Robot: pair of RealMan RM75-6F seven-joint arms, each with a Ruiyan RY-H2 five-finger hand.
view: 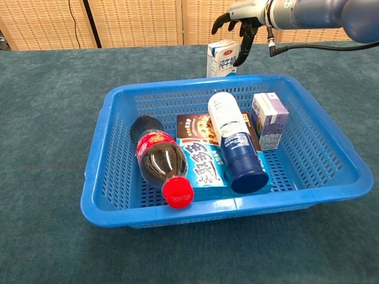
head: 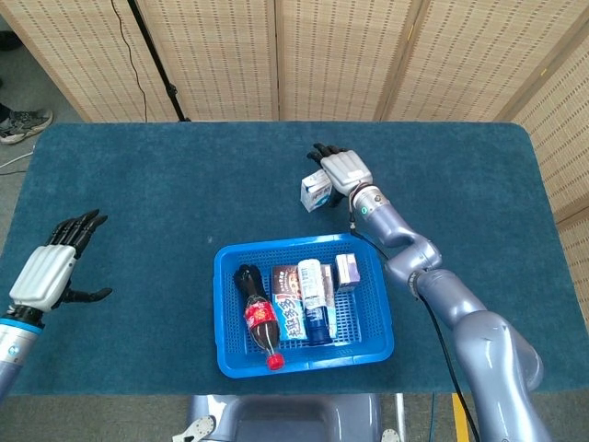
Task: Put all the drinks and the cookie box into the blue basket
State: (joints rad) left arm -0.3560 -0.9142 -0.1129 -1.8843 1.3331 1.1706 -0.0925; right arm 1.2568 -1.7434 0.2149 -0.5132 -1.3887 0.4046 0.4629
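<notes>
We see the milk carton (head: 317,191) upright on the counter (head: 166,184), just behind the basket (head: 377,304). Our right hand (head: 342,168) arches over its top, fingers spread around it; whether they grasp it we cannot tell. Our left hand (head: 51,267) is released. The carton's blue writing reads 纯牛奶 (pure milk).

Basket (head: 226,318) at lower centre of the head view, cola bottle (head: 259,317) at its left, cookie box (head: 289,302) and a bottle (head: 314,301) in the middle, small carton (head: 347,272) at right, milk carton (head: 317,192) on the table (head: 166,193) just above the basket
</notes>
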